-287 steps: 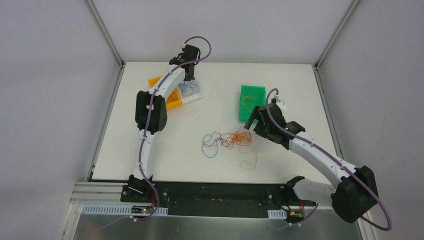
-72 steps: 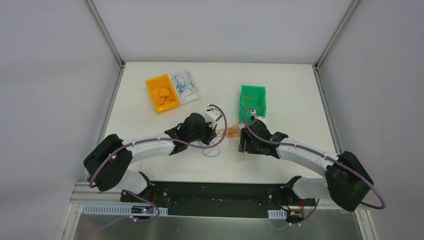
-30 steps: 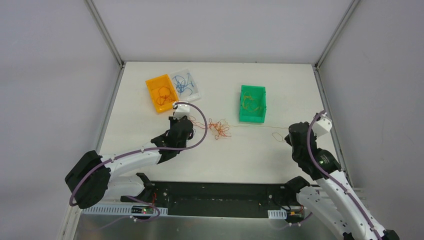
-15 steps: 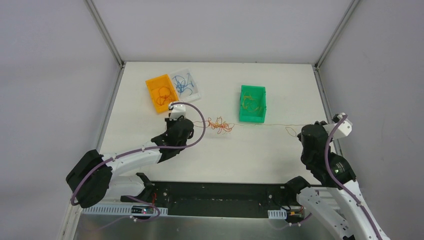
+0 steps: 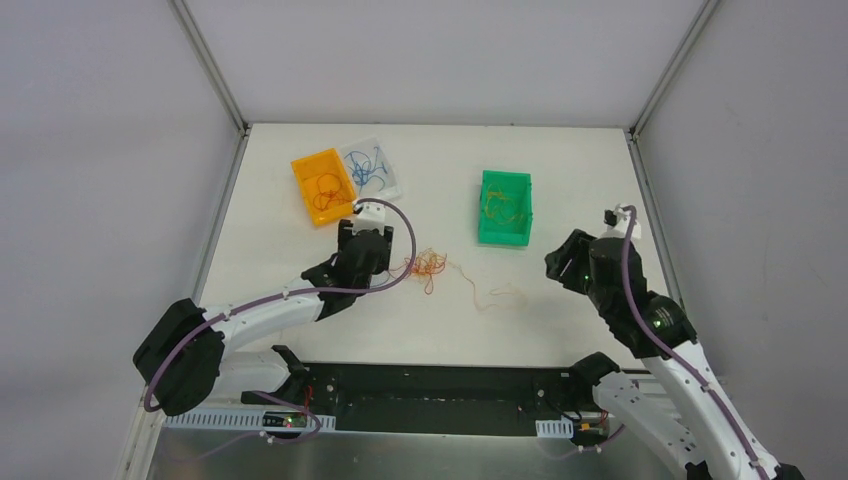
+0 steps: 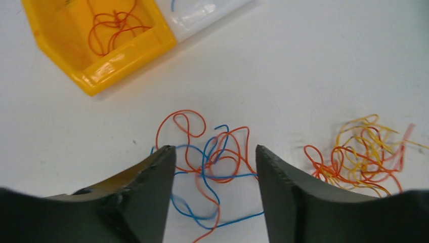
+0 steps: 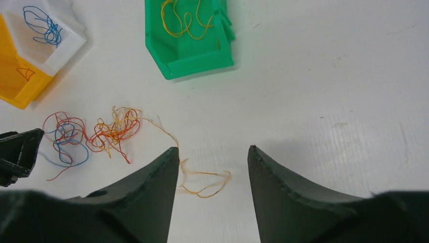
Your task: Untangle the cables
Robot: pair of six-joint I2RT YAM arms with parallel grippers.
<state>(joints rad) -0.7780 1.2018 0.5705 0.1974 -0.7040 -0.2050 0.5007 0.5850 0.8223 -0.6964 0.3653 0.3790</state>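
At centre frame from above, the cables (image 5: 430, 265) sprawl left to right, a yellow tail trailing lower right. The left gripper (image 6: 213, 152) and right gripper (image 7: 212, 152) both gape, holding nothing.

Overhead view from behind; wrist views close, downward, same cables (image 7: 109, 131) in both.

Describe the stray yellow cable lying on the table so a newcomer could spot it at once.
On the white table, find the green bin right of centre. Toward the near edge from it lies a thin yellow cable in one loose, open loop. Unlike the orange-and-yellow tangle to its left, it is a single strand.
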